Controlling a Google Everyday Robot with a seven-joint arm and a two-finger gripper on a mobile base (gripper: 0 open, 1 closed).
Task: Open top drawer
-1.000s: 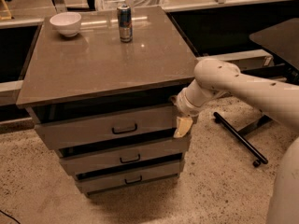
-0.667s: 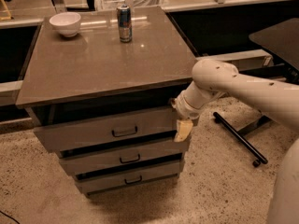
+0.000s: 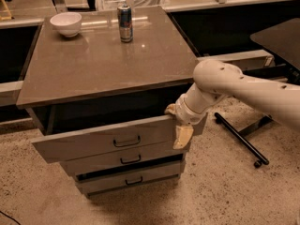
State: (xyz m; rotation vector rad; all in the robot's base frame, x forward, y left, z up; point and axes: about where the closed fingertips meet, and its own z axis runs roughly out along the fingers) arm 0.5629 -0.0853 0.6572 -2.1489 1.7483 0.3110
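One gripper [image 3: 177, 125], fingers [image 3: 183, 136] clamped over top drawer [image 3: 108, 142] front's right end, can [image 3: 124, 23] label unreadable

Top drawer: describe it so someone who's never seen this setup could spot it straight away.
Find the grey-brown cabinet with a bowl and a can on top. Of the three drawers stacked down its front, the top drawer is the uppermost, right under the tabletop. It sticks out furthest and looks widest, and the robot's gripper is at its right end.

Grey-brown top drawer [image 3: 84, 145], black handle [image 3: 127, 141]; hand [image 3: 178, 125] at drawer's right end prob. cream; worktop [image 3: 103, 64] brown; floor [image 3: 225, 186] speckled beige.
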